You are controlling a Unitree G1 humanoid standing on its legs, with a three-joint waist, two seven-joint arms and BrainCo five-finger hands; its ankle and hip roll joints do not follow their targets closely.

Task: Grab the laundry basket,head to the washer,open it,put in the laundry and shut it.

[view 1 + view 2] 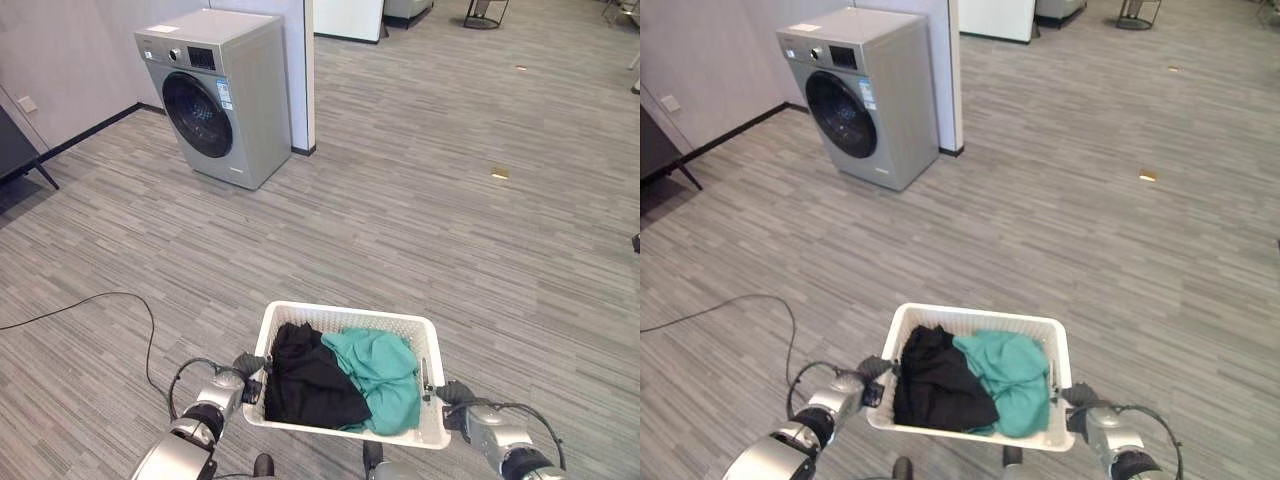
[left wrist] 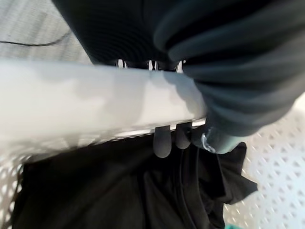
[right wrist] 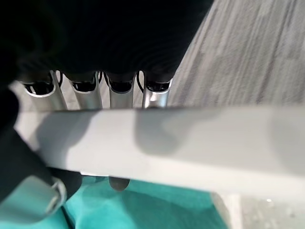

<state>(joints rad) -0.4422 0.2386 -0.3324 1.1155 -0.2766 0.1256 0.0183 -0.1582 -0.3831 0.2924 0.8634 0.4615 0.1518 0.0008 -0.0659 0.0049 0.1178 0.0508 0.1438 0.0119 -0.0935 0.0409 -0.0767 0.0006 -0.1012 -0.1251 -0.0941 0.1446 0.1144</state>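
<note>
Already the white laundry basket [image 1: 340, 318] was held off the grey plank floor [image 1: 420, 210], gripped at its two short ends. The left hand [image 1: 249, 365] was clamped on the left rim, its fingers [image 2: 162, 142] hooked under the edge and through to the inside above a black garment [image 1: 305, 380], as seen in the left wrist view. The right hand [image 1: 455, 393] was curled round the right rim in the same way, its fingers [image 3: 113, 90] wrapped under the white bar with teal cloth [image 1: 385, 375] just beneath. Both garments were heaped inside the basket, the black one toward the left wall and the teal one toward the right. The washer [image 1: 225, 95] stood well apart, ahead and to the left against a white pillar [image 1: 296, 70], its round door shut. The walk was judged to be the step in hand. A slip could be expected if either grip loosened on the smooth rim, tipping the basket and spilling the clothes. A black cord [image 1: 95, 300] lying on the floor to the left could also be caught underfoot on the way.
</note>
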